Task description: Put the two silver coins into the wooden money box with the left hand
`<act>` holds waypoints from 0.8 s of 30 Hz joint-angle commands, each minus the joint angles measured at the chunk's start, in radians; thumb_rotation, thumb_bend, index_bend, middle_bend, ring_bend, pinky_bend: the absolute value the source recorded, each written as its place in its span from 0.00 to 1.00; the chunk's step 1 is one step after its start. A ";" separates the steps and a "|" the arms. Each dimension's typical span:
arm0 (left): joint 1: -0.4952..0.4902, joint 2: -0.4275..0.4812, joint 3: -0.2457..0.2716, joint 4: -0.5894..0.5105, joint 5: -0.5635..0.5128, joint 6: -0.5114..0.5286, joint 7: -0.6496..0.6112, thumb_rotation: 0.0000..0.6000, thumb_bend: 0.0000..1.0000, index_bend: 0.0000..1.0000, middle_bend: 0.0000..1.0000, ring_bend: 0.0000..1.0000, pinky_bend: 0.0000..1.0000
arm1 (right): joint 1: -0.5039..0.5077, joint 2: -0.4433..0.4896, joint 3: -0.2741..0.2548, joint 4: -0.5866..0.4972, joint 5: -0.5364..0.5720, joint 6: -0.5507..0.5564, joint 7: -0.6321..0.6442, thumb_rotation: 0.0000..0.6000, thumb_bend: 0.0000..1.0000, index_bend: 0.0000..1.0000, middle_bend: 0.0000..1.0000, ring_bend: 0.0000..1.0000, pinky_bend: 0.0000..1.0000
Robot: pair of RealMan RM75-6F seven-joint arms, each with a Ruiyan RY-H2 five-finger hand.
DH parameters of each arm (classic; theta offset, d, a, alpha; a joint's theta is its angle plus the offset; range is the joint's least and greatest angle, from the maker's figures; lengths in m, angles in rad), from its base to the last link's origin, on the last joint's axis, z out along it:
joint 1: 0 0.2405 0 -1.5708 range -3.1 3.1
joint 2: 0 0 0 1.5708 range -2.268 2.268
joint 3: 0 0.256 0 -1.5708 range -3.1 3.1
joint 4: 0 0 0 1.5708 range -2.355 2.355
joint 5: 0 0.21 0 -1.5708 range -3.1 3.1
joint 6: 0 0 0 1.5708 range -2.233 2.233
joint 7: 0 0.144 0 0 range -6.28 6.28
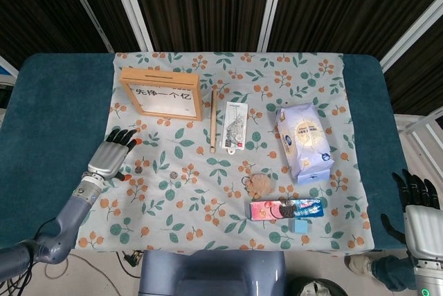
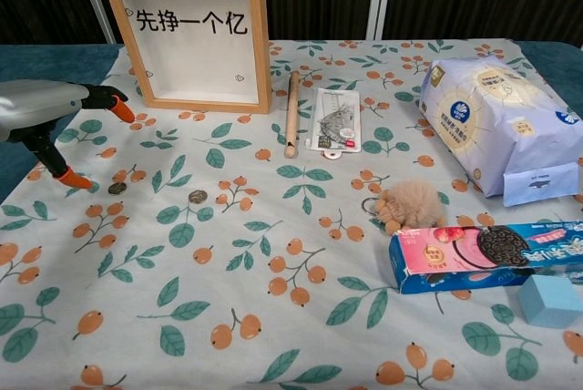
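The left hand (image 2: 41, 107) is hovering over the left side of the bench (image 1: 55, 113) with its orange-tipped fingers (image 2: 121, 112) spread and holding nothing, just beside the nearer silver coin (image 2: 117, 188), while the second silver coin (image 2: 198, 197) is lying a little to its right, both in front of the wooden money box (image 2: 193, 33). Judging by this, the hand is reaching for its first pick, so it should be lowering thumb and one fingertip onto opposite edges of the nearer coin, pinching lightly enough not to drag the tablecloth (image 2: 273, 317). The right hand (image 1: 417, 202) is hanging off the bench edge, fingers apart and empty.
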State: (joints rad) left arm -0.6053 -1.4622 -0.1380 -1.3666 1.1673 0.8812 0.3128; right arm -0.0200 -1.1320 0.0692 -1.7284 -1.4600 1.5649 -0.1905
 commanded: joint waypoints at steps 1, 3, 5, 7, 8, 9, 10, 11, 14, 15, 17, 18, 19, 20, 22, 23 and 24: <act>-0.005 -0.014 0.006 0.023 0.002 -0.003 -0.004 1.00 0.03 0.22 0.04 0.00 0.00 | 0.001 0.003 -0.002 -0.002 -0.004 -0.004 0.009 1.00 0.37 0.10 0.05 0.00 0.00; -0.009 -0.024 0.009 0.035 0.006 -0.001 -0.004 1.00 0.03 0.22 0.04 0.00 0.00 | 0.002 0.005 -0.003 0.000 -0.006 -0.006 0.013 1.00 0.37 0.10 0.05 0.00 0.00; -0.011 -0.031 0.010 0.042 0.007 0.000 -0.006 1.00 0.03 0.22 0.04 0.00 0.00 | 0.002 0.005 -0.003 0.000 -0.005 -0.007 0.016 1.00 0.37 0.10 0.05 0.00 0.00; -0.014 -0.037 0.009 0.049 0.006 0.000 -0.007 1.00 0.03 0.23 0.04 0.00 0.00 | 0.002 0.006 -0.002 0.000 -0.004 -0.007 0.016 1.00 0.37 0.10 0.05 0.00 0.00; -0.016 -0.041 0.008 0.053 0.003 -0.001 -0.009 1.00 0.03 0.23 0.04 0.00 0.00 | 0.002 0.006 -0.002 0.000 -0.004 -0.007 0.016 1.00 0.37 0.10 0.05 0.00 0.00; -0.018 -0.044 0.007 0.057 0.000 -0.003 -0.010 1.00 0.03 0.23 0.04 0.00 0.00 | 0.002 0.006 -0.002 0.000 -0.004 -0.007 0.017 1.00 0.37 0.10 0.05 0.00 0.00; -0.019 -0.046 0.006 0.060 -0.002 -0.005 -0.011 1.00 0.03 0.23 0.04 0.00 0.00 | 0.002 0.006 -0.002 0.000 -0.004 -0.007 0.017 1.00 0.37 0.10 0.05 0.00 0.00; -0.023 -0.052 0.006 0.066 -0.006 -0.010 -0.011 1.00 0.03 0.22 0.04 0.00 0.00 | 0.002 0.006 -0.002 0.000 -0.005 -0.007 0.017 1.00 0.37 0.10 0.05 0.00 0.00; -0.030 -0.061 0.007 0.076 -0.007 -0.015 -0.006 1.00 0.03 0.22 0.04 0.00 0.00 | 0.002 0.006 -0.002 0.000 -0.005 -0.006 0.016 1.00 0.37 0.10 0.05 0.00 0.00; -0.031 -0.063 0.008 0.078 -0.007 -0.015 -0.004 1.00 0.03 0.22 0.04 0.00 0.00 | 0.002 0.006 -0.002 0.000 -0.005 -0.006 0.016 1.00 0.37 0.10 0.05 0.00 0.00; -0.033 -0.070 0.008 0.084 -0.008 -0.014 -0.002 1.00 0.03 0.23 0.04 0.00 0.00 | 0.001 0.006 -0.001 0.000 -0.003 -0.006 0.016 1.00 0.37 0.10 0.05 0.00 0.00; -0.033 -0.075 0.008 0.088 -0.009 -0.013 -0.003 1.00 0.03 0.23 0.04 0.00 0.00 | 0.001 0.006 -0.001 0.000 -0.002 -0.006 0.016 1.00 0.37 0.10 0.05 0.00 0.00; -0.034 -0.081 0.009 0.094 -0.012 -0.013 -0.003 1.00 0.03 0.23 0.04 0.00 0.00 | 0.001 0.007 -0.001 0.000 -0.001 -0.006 0.016 1.00 0.37 0.10 0.05 0.00 0.00; -0.035 -0.085 0.010 0.099 -0.014 -0.014 -0.002 1.00 0.03 0.23 0.04 0.00 0.00 | 0.001 0.007 -0.001 -0.001 -0.001 -0.007 0.016 1.00 0.37 0.10 0.05 0.00 0.00; -0.037 -0.090 0.010 0.105 -0.016 -0.015 -0.001 1.00 0.03 0.23 0.04 0.00 0.00 | 0.001 0.008 -0.001 -0.002 -0.001 -0.007 0.016 1.00 0.37 0.10 0.05 0.00 0.00; -0.038 -0.093 0.010 0.109 -0.017 -0.015 0.000 1.00 0.03 0.23 0.04 0.00 0.00 | 0.001 0.008 -0.001 -0.002 -0.001 -0.006 0.015 1.00 0.37 0.10 0.05 0.00 0.00; -0.039 -0.095 0.010 0.112 -0.018 -0.014 0.000 1.00 0.03 0.23 0.04 0.00 0.00 | 0.000 0.008 -0.001 -0.002 0.000 -0.006 0.015 1.00 0.37 0.10 0.05 0.00 0.00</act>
State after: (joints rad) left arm -0.6434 -1.5566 -0.1282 -1.2549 1.1499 0.8669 0.3122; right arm -0.0194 -1.1240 0.0681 -1.7303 -1.4602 1.5585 -0.1752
